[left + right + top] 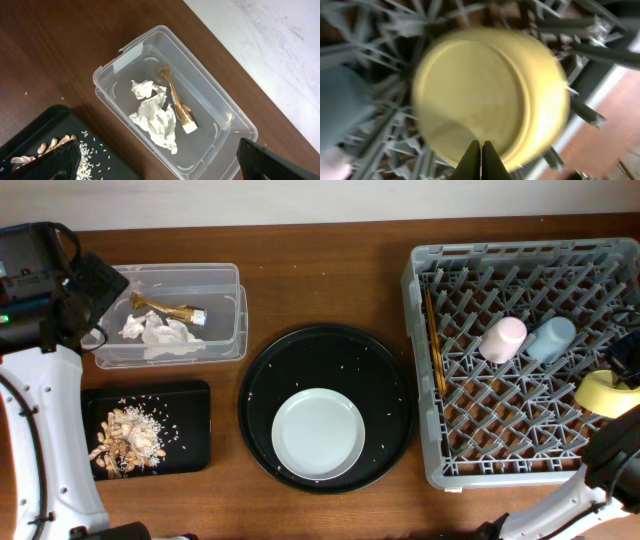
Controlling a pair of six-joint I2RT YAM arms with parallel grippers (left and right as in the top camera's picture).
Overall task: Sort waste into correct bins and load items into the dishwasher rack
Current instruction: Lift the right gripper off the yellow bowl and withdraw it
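The grey dishwasher rack [520, 450] at the right holds the wooden chopsticks [433, 340], a pink cup [502, 338] and a light-blue cup [551, 338]. My right gripper [481, 150] is shut and empty at the yellow bowl [485, 95], which is tilted over the rack's right side [603, 393]. The pale plate [318, 434] lies on the round black tray [385, 370]. The clear box [210, 95] holds white tissue [156, 117] and the brown-and-gold wrapper [177, 100]. My left gripper [160, 170] is open and empty above the box's left end.
The flat black tray [190, 425] at the front left holds tan food scraps with rice [128, 440]. Rice grains are scattered on the round black tray. The rack fills the right of the table. Bare wood lies between the box and the rack.
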